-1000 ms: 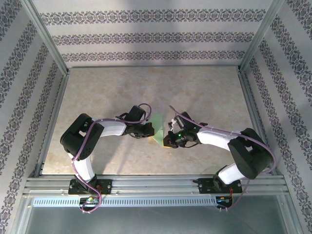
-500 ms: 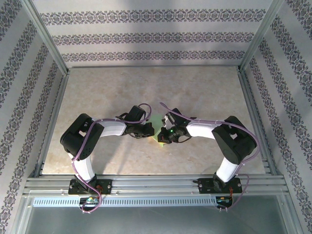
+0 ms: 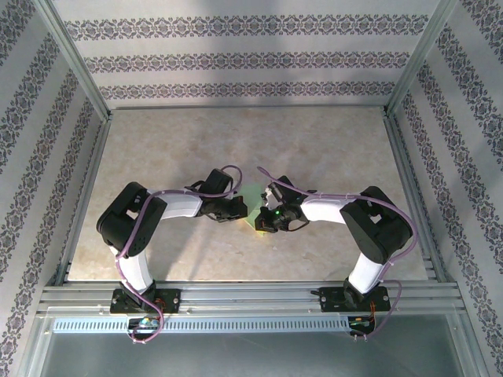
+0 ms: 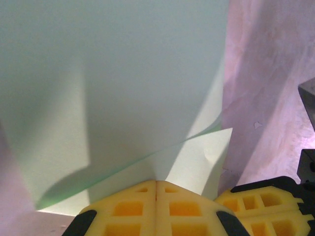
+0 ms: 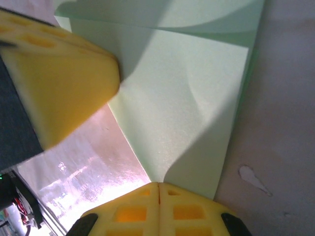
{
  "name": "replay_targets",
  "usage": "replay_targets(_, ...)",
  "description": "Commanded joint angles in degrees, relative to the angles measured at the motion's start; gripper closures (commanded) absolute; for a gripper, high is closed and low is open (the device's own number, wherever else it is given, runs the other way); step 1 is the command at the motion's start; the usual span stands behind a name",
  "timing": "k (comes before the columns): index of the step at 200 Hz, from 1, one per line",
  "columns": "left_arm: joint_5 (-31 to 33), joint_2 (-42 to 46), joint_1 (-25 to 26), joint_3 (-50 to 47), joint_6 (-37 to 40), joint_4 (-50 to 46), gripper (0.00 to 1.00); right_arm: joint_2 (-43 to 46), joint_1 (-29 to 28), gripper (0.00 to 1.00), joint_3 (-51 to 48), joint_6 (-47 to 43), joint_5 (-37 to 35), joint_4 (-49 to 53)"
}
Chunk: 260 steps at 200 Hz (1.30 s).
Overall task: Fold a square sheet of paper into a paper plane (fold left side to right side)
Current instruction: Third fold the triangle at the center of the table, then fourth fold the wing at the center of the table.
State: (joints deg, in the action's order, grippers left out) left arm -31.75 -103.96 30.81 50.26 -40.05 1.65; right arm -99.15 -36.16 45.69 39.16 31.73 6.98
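The square sheet of paper (image 3: 251, 199), pale green, lies partly folded at the table's middle between both grippers. In the left wrist view the paper (image 4: 118, 73) has one layer lifted above a flat lower layer. My left gripper (image 4: 156, 183) is shut, its yellow tips pressed against the paper at the crease; from above the left gripper (image 3: 241, 210) sits at the sheet's left edge. My right gripper (image 5: 158, 185) is shut too, tips resting on the near corner of the paper (image 5: 197, 108). From above the right gripper (image 3: 262, 220) is at the sheet's lower right.
The beige marbled table (image 3: 236, 141) is boxed in by metal rails and patterned walls. In the left wrist view the right gripper's yellow fingers (image 4: 266, 201) sit close at lower right. The left gripper's yellow finger (image 5: 59, 73) crowds the right wrist view's upper left.
The right arm has swung left, bringing its gripper in against the paper beside the left gripper. The left arm has barely moved. Both grippers stayed shut.
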Motion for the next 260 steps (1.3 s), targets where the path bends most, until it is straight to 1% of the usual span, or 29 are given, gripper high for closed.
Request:
replay_targets(1, 6.48, -1.86, -4.17, -0.33, 3.39, -2.56, 1.0, -2.01, -0.48, 1.0, -2.63, -2.3, -4.13, 9.09)
replay_targets(49, 5.85, -1.45, -8.26, 2.32, 6.44, -3.99, 0.99, -1.27, -0.17, 1.0, -2.63, -2.51, -4.24, 9.67)
replay_targets(97, 5.37, 5.78, -10.7, 4.24, 8.84, -8.01, 0.9, 1.9, 0.76, 1.0, -1.95, -2.42, -2.6, 7.37)
replay_targets(110, 5.63, 8.4, -11.02, 3.43, 8.64, -8.42, 0.86, 3.63, 0.89, 0.93, -1.43, -2.34, -2.03, 5.79)
replay_targets(123, 5.53, 10.84, -10.99, 2.01, 8.23, -8.32, 0.81, 5.96, 1.1, 0.8, -0.83, -2.48, -1.76, 4.93)
replay_targets(139, 4.8, 13.92, -10.98, -0.73, 6.93, -7.28, 0.75, 9.05, 2.08, 0.71, -0.18, -3.58, -1.93, 4.93)
replay_targets(162, 3.0, 18.01, -10.91, -6.51, 2.87, -2.4, 0.62, 13.39, 5.24, 0.58, -0.35, -7.83, -3.76, 6.64)
replay_targets(170, 2.1, 19.12, -10.92, -8.9, 0.67, 0.36, 0.56, 14.33, 6.46, 0.53, -0.89, -9.59, -4.39, 6.53)
replay_targets(176, 1.44, 19.67, -10.87, -10.53, -1.03, 2.44, 0.52, 14.67, 7.61, 0.51, -1.3, -11.13, -4.52, 6.2)
replay_targets(188, -0.23, 19.98, -10.77, -13.41, -4.32, 7.32, 0.48, 14.37, 9.26, 0.5, -1.66, -14.29, -3.85, 5.47)
replay_targets(201, -2.03, 19.16, -10.79, -15.36, -7.06, 11.65, 0.46, 13.33, 9.96, 0.49, -1.49, -16.89, -2.7, 4.6)
replay_targets(221, -4.46, 16.67, -10.69, -16.87, -10.4, 17.14, 0.45, 10.88, 9.98, 0.5, -0.88, -19.69, -0.27, 2.28)
replay_targets(260, -6.61, 11.22, -10.56, -17.92, -15.24, 25.73, 0.46, 5.79, 9.63, 0.52, -0.17, -20.13, 3.51, -2.71)
